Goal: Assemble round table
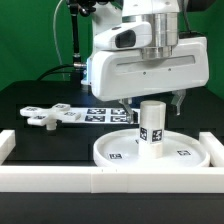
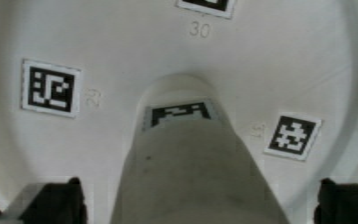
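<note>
Directly beneath the wide-open, empty pincer, the leg stands upright in the middle of the round disc on the tabletop, its axis vertical. A straight drop should straddle it.

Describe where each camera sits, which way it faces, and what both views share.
Exterior view: off the arm, slightly above table height, facing the disc, upright leg and cross-shaped foot; shows the arm and open end effector.
Wrist view: on the wrist, looking down the leg onto the disc; shows only dark fingertips.
Shared: leg, disc, end effector.
</note>
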`<state>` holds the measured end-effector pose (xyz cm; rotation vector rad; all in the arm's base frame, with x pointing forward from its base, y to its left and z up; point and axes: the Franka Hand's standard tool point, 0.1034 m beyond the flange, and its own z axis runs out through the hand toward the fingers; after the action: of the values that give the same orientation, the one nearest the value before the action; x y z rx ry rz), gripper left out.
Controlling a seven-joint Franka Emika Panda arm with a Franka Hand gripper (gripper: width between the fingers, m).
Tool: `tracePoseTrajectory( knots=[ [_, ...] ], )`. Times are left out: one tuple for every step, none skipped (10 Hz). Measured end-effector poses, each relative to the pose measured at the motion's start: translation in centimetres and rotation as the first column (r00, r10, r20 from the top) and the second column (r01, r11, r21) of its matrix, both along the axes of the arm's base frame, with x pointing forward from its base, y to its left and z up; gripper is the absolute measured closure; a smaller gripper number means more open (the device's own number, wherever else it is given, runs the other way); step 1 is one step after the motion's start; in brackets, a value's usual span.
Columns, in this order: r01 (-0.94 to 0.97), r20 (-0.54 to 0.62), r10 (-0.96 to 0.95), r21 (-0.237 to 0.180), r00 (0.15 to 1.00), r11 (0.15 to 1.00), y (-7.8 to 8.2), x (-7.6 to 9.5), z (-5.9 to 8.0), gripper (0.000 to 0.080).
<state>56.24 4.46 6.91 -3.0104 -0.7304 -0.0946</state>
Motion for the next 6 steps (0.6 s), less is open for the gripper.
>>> tracePoseTrajectory(
  knots=[
    [-0.103, 0.002, 0.103, -0.013, 0.995, 0.995, -0.07, 0.0, -0.05, 0.015],
    [-0.18, 0.003, 0.18, -0.021, 0.984, 0.984, -0.11, 0.08, -0.05, 0.015],
    [-0.274, 0.003, 0.274, -0.039, 0.962, 0.961, -0.09, 0.12, -0.02, 0.015],
    [-0.342, 0.005, 0.343, -0.052, 0.939, 0.938, 0.01, 0.2, 0.03, 0.015],
    [-0.393, 0.004, 0.394, -0.059, 0.919, 0.917, 0.02, 0.2, 0.03, 0.015],
    [-0.445, 0.003, 0.446, -0.064, 0.895, 0.893, -0.19, 0.21, 0.03, 0.015]
  ],
)
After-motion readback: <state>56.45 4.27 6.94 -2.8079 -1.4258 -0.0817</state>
